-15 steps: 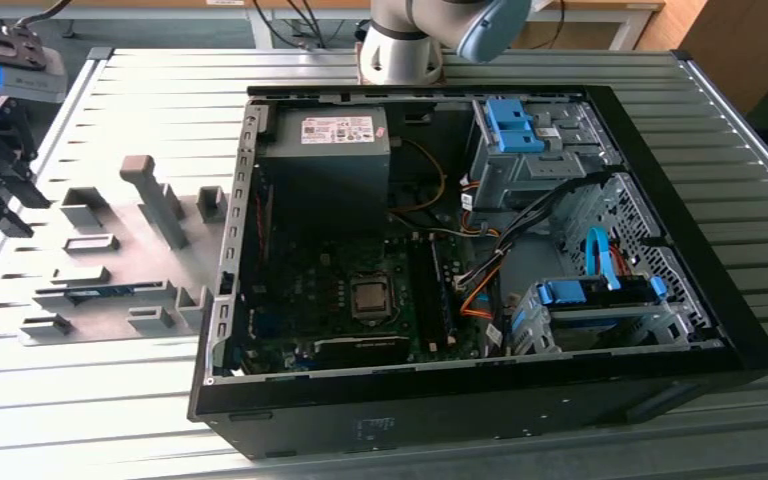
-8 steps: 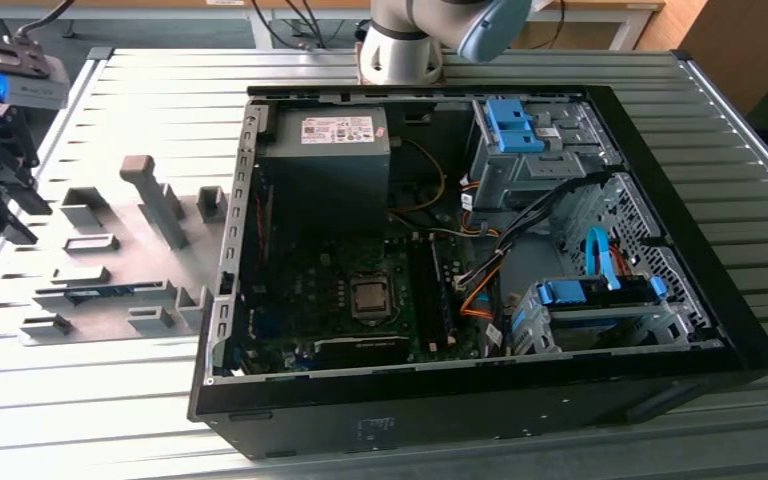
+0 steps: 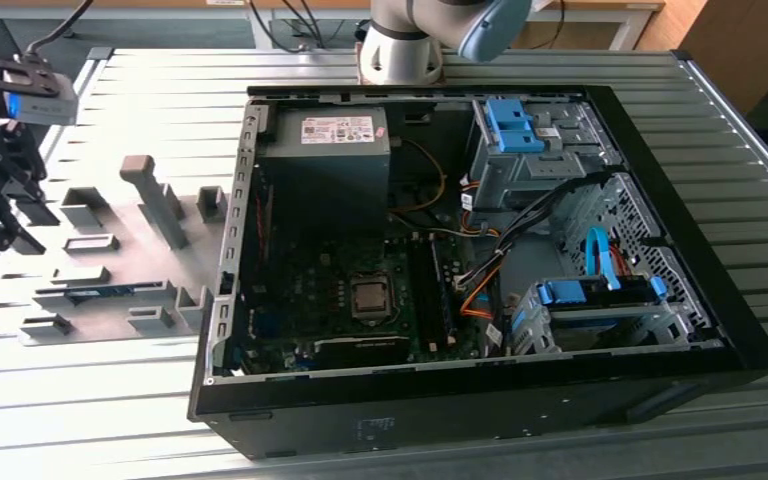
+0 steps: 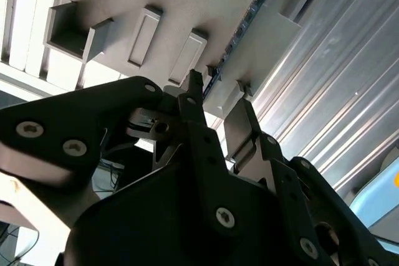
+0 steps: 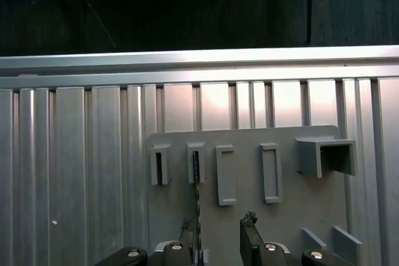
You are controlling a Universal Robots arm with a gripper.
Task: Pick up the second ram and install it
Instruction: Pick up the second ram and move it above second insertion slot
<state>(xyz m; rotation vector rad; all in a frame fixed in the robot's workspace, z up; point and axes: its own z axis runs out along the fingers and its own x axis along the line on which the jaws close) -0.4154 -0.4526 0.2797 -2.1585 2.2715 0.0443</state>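
Note:
The second ram is a thin blue-green stick standing on edge in grey holder blocks on the grey plate, at the exterior view's left. In the first wrist view the ram shows edge-on as a thin dark line running toward my fingertips. In the second wrist view the ram runs diagonally past the holders. My gripper hangs above the plate's outer side. The gripper is open, with the stick's near end just inside one finger. From below, the gripper holds nothing.
An open black computer case lies to the exterior view's right of the plate, with its motherboard and long black slots exposed. Several empty grey holder blocks stand on the plate. The ribbed metal table surrounds it all.

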